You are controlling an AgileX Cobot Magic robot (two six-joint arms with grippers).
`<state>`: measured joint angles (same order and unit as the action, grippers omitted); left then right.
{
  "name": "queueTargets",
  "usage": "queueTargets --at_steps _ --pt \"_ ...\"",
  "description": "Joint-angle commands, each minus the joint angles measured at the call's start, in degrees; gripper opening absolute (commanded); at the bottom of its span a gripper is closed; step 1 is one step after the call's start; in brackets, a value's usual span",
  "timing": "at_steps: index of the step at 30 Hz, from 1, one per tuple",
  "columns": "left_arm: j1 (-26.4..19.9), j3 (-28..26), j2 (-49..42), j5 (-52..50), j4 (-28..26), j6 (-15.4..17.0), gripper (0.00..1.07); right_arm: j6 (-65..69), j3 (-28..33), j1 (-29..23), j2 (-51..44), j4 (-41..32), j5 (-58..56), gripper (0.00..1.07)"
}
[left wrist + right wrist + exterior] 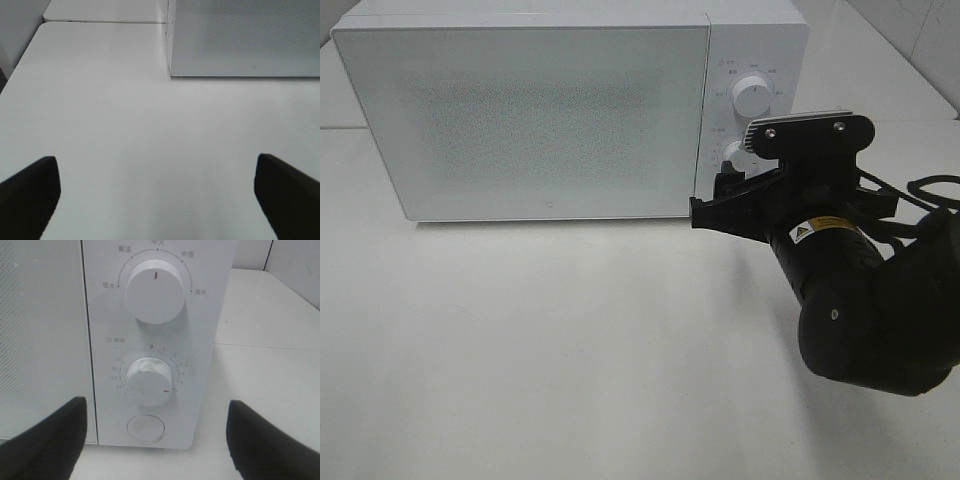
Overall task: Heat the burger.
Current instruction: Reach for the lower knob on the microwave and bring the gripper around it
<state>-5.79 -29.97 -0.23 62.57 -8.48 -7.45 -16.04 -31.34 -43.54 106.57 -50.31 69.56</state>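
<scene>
Couldn't spot the burger anywhere, not on the surface (570, 330) and not in either set of fingers. If it was inside the microwave (520, 120), the shut frosted door (520, 115) hid it, so can't say for sure. What the next move hinged on, I'd guess, was the control panel. The right gripper (157, 412) sat right in front of it, at roughly 3 o'clock from the door in the overhead view, its fingers (55, 435) spread wide and holding nothing. The timer knob (148, 381) lay dead ahead between them, its red mark pointing at about 4 o'clock. The power knob (154, 291) above it read 12 o'clock. The left gripper (157, 172) was also spread and empty, hanging over bare surface off the door's far corner, so the right arm was clearly nearer.
</scene>
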Motion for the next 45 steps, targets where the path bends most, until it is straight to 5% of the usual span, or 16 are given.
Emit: queueTargets --at_steps 1,20,45 --pt "0.00 0.06 -1.38 -0.80 -0.34 0.00 0.98 0.29 -0.52 0.11 0.34 1.03 5.67 0.75" --pt "0.00 0.06 -1.38 -0.80 -0.29 0.00 0.98 2.64 -9.68 6.36 8.54 6.42 1.43 0.75" --pt "0.00 0.06 -1.09 -0.80 -0.29 0.00 0.98 3.04 -16.90 7.45 15.53 6.13 -0.06 0.74"
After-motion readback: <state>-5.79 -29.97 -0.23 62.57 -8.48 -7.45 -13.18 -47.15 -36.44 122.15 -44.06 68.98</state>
